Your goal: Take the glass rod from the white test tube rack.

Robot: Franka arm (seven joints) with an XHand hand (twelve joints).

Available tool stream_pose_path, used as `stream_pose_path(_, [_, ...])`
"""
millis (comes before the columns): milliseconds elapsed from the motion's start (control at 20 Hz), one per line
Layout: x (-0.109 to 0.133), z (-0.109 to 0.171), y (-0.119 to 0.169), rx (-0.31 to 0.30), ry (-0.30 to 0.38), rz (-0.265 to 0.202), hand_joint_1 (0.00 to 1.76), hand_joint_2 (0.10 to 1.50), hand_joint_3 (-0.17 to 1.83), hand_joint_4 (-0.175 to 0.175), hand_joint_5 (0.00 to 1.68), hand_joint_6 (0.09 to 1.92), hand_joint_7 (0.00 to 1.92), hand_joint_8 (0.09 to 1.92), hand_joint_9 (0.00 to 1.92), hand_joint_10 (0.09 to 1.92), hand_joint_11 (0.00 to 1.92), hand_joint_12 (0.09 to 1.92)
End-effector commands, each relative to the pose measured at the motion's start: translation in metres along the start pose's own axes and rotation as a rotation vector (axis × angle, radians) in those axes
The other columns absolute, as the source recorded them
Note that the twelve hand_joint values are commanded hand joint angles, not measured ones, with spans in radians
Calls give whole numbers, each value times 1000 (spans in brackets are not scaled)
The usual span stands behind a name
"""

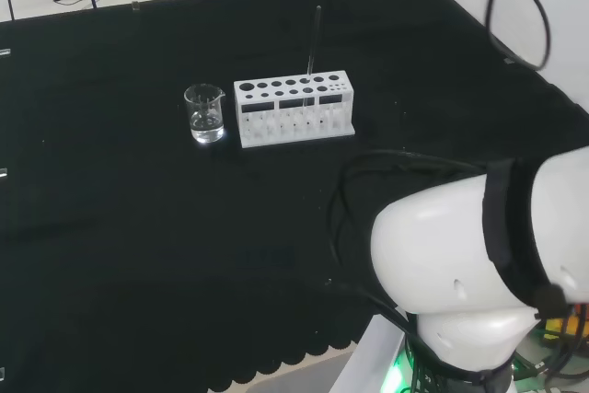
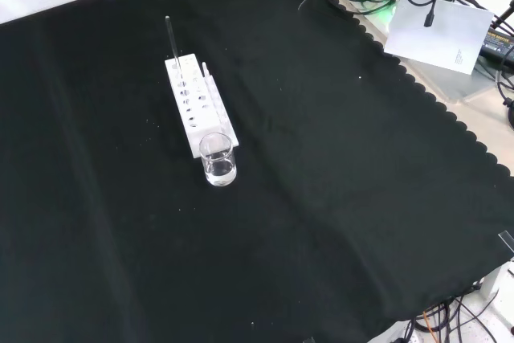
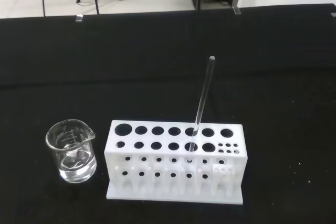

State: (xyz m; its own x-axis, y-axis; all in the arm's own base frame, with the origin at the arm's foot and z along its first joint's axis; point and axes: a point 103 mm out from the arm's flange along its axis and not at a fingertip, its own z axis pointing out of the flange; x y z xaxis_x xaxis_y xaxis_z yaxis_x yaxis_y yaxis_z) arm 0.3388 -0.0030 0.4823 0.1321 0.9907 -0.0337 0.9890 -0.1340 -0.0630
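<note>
A white test tube rack (image 1: 294, 109) (image 2: 199, 106) (image 3: 176, 160) with rows of round holes stands on the black cloth. A thin clear glass rod (image 1: 313, 43) (image 2: 171, 39) (image 3: 202, 98) stands in one of its holes and leans slightly, its top well above the rack. In the head view the rod rises from the rack's right half. The arm's big white link (image 1: 479, 264) fills the lower right of the head view, well short of the rack.
A small clear glass beaker (image 1: 204, 113) (image 2: 218, 159) (image 3: 72, 150) stands just beside the rack's end, to its left in the head view and nearer in the front view. The scalloped cloth edge (image 2: 418, 86) and cables lie at the front view's right.
</note>
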Motion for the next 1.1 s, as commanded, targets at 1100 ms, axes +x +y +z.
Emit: stream_pose_path(1100, [-32,87,152,72,90,-40,541,1290,-70,-170,0,87,0,241,0,482,0,942])
